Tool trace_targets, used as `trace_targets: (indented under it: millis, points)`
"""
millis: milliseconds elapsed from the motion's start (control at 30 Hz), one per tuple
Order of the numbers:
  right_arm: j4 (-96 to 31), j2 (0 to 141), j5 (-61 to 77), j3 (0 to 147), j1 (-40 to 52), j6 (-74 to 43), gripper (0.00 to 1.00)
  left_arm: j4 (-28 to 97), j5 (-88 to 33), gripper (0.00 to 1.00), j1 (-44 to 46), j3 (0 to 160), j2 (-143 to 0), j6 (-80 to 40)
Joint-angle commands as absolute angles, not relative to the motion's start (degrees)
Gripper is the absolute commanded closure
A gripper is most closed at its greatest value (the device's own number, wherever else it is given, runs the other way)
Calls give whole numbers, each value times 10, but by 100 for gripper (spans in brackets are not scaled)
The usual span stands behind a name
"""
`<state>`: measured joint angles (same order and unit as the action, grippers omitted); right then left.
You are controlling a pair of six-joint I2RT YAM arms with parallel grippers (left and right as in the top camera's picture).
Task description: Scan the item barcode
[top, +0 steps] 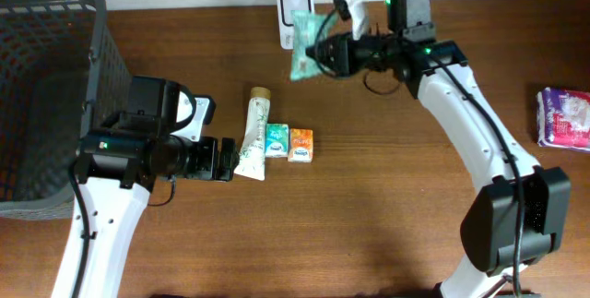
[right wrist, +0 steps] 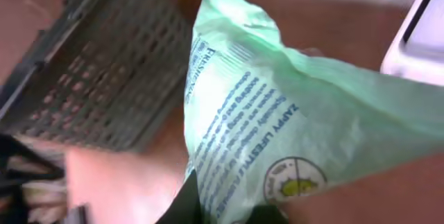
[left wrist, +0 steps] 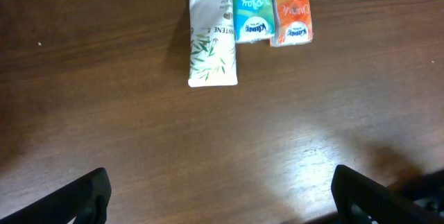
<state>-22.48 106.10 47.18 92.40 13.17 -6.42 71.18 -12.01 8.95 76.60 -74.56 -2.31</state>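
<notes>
The right claw (top: 319,55) is clamped on the green pouch (top: 301,41), held above the surface (top: 387,196) at 12 o'clock, right by the scanner (top: 295,3) — likely to present its barcode. The left claw (top: 224,160) gapes wide and empty at 9 o'clock beside the tube (top: 254,137) — apparently idle.

1. Overhead: even, fairly bright light; the desk (top: 369,206) carries soft dark shadows beneath both arms, deepest along the bottom edge.
2. Left wrist: a pale patch of glare lies on the wood at lower right; the white tube (left wrist: 211,33) is sharp, while the left gripper (left wrist: 222,207) shows only as dark, soft-edged fingers (left wrist: 76,200).
3. Right wrist: the green packet (right wrist: 291,127) sits close, its print readable but slightly soft; the basket (right wrist: 104,64) behind is blurred, and the upper right corner is washed out.
</notes>
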Motion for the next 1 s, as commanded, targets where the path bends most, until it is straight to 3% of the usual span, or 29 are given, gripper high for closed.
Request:
trace_targets:
  millis: [0,200,333,400,567,700,833,933,967]
  points:
    - [-164,1046,437,934,150,-58,93,712,-122,1,91,767,-743,-10]
    - [-165,1046,439,934,150,-60,93,712,-122,1,91,767,-743,-10]
    - [-281,1046,434,934,150,-65,96,712,-122,1,91,767,-743,-10]
    - [-344,1046,351,934,150,-65,96,712,-122,1,91,767,-743,-10]
    - [-537,1053,-66,932,150,-102,96,712,-122,1,91,767,-743,-10]
    - [-638,1096,-121,916,150,-102,96,712,-122,1,91,767,-743,-10]
    - [-634,1122,-232,850,150,-130,96,712,-122,1,91,767,-743,-10]
    - [-604,1131,-234,819,150,-130,95,712,-122,1,91,767,-743,-10]
    - [-587,1131,-233,804,150,-130,89,712,-122,1,91,767,-743,-10]
